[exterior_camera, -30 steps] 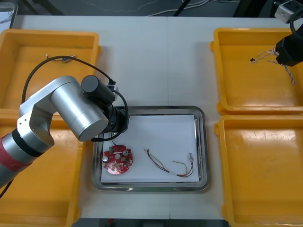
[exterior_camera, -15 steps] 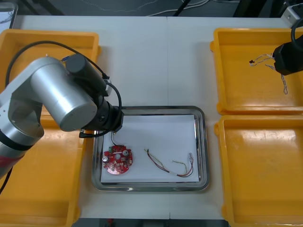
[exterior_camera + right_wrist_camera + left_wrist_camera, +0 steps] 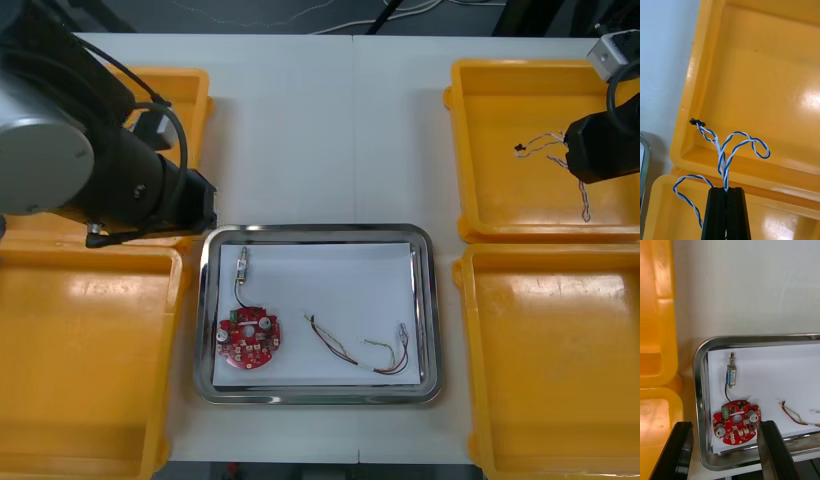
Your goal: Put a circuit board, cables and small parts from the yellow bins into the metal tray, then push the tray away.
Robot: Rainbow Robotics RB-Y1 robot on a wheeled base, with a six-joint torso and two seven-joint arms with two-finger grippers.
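My right gripper [image 3: 580,158] hangs over the far right yellow bin [image 3: 500,200], shut on a twisted blue and white cable [image 3: 540,142]. In the right wrist view the fingers [image 3: 717,212] pinch that cable [image 3: 730,148], whose loops dangle free above the bin. The metal tray [image 3: 425,300], white inside, holds a round red circuit board [image 3: 248,338], a small metal part [image 3: 243,267] with a black lead, and a red and yellow cable [image 3: 365,352]. My left gripper [image 3: 724,425] stands open above the tray's corner [image 3: 700,397], beside the board [image 3: 735,422] and the part [image 3: 731,374].
The bulky left arm [image 3: 100,170] covers much of the far left bin [image 3: 190,85]. The near left bin [image 3: 90,370] and near right bin [image 3: 550,370] flank the tray. Bare table [image 3: 330,140] lies beyond the tray.
The left arm has pulled back from the tray toward the far left, uncovering the small metal part lying there. The right gripper has shifted slightly left with the cable.
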